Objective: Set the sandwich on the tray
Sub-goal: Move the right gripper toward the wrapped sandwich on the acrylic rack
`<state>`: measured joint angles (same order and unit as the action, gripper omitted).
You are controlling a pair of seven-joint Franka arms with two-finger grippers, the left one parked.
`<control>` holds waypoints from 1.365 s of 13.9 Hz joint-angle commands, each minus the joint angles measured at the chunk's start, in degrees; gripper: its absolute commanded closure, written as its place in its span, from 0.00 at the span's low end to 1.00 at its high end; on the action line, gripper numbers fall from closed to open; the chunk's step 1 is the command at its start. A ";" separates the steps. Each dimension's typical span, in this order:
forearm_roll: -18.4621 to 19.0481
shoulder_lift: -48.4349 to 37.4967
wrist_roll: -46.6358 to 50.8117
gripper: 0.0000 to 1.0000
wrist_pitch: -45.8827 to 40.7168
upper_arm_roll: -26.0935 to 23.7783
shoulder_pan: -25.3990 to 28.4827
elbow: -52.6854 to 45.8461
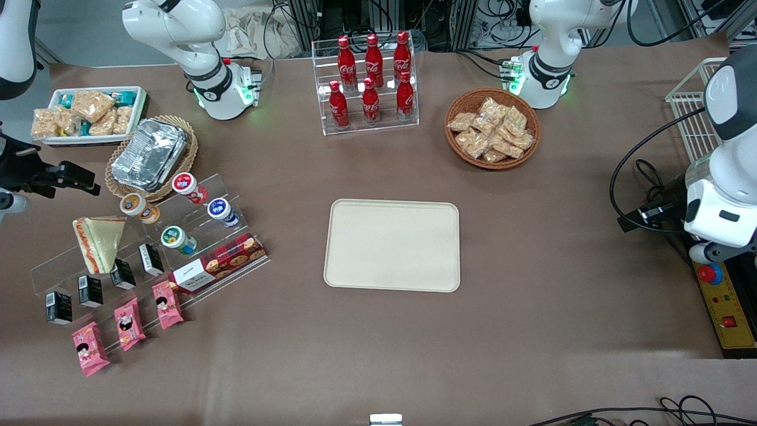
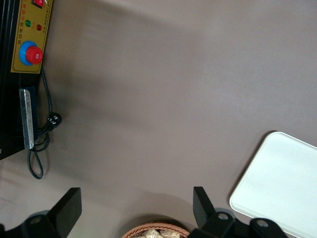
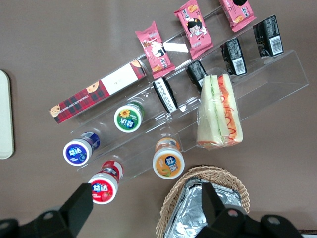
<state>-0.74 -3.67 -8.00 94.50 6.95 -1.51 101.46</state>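
The sandwich (image 1: 100, 242), a clear-wrapped wedge with red and green filling, leans on the upper step of a clear acrylic shelf (image 1: 230, 189) toward the working arm's end of the table. It also shows in the right wrist view (image 3: 220, 111). The cream tray (image 1: 393, 245) lies flat and bare at the table's middle; its edge shows in the right wrist view (image 3: 4, 114). My right gripper (image 1: 71, 177) hovers above the table, farther from the front camera than the sandwich, beside the foil basket. Its fingers (image 3: 81, 198) stand wide apart with nothing between them.
The shelf also holds yogurt cups (image 3: 129, 116), black cartons (image 3: 233, 54), pink packets (image 3: 154, 47) and a cookie box (image 3: 94, 94). A wicker basket of foil containers (image 1: 151, 154), a white snack bin (image 1: 89, 112), a cola rack (image 1: 369, 83) and a snack basket (image 1: 492, 127) stand farther back.
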 commanded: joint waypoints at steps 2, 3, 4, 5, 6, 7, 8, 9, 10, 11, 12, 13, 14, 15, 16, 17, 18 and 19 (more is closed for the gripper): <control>0.21 0.60 -0.35 0.02 -0.02 0.17 0.37 -1.17; -0.05 0.68 -0.35 0.02 -0.02 0.17 0.28 -1.26; -0.23 0.77 -0.35 0.02 0.15 0.17 0.28 -1.26; -0.23 0.77 -0.35 0.02 0.16 0.17 0.19 -1.26; -0.23 0.86 -0.35 0.02 0.59 0.17 0.28 -1.17; -0.23 1.12 -0.26 0.02 1.29 0.17 0.28 -1.17; -0.32 1.21 -0.35 0.02 1.99 0.17 0.19 -1.17; -0.23 1.12 -0.43 0.02 2.44 0.35 -0.07 -1.17; -0.23 1.04 -0.87 0.02 2.61 0.52 -0.33 -1.17; -0.23 0.95 -2.27 0.02 2.96 1.05 -0.42 -1.09; -0.32 0.60 -4.19 0.02 3.40 2.01 -0.42 -0.65; -0.32 0.60 -5.69 0.02 3.49 3.06 -0.42 -0.56; -0.32 0.51 -7.36 0.02 3.58 4.12 -0.42 -0.47; -0.32 0.51 -9.73 0.02 3.50 5.61 -0.33 -0.38; -0.32 0.42 -12.71 0.02 3.50 7.10 -0.33 0.14; -0.32 0.25 -15.35 0.02 3.67 8.68 -0.33 0.67; -0.32 0.24 -17.03 0.02 3.76 9.83 -0.33 0.76; -0.32 0.33 -18.35 0.02 4.19 10.62 -0.33 0.85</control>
<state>-0.74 -3.15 -23.11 97.64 16.14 -1.91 101.79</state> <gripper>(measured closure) 0.022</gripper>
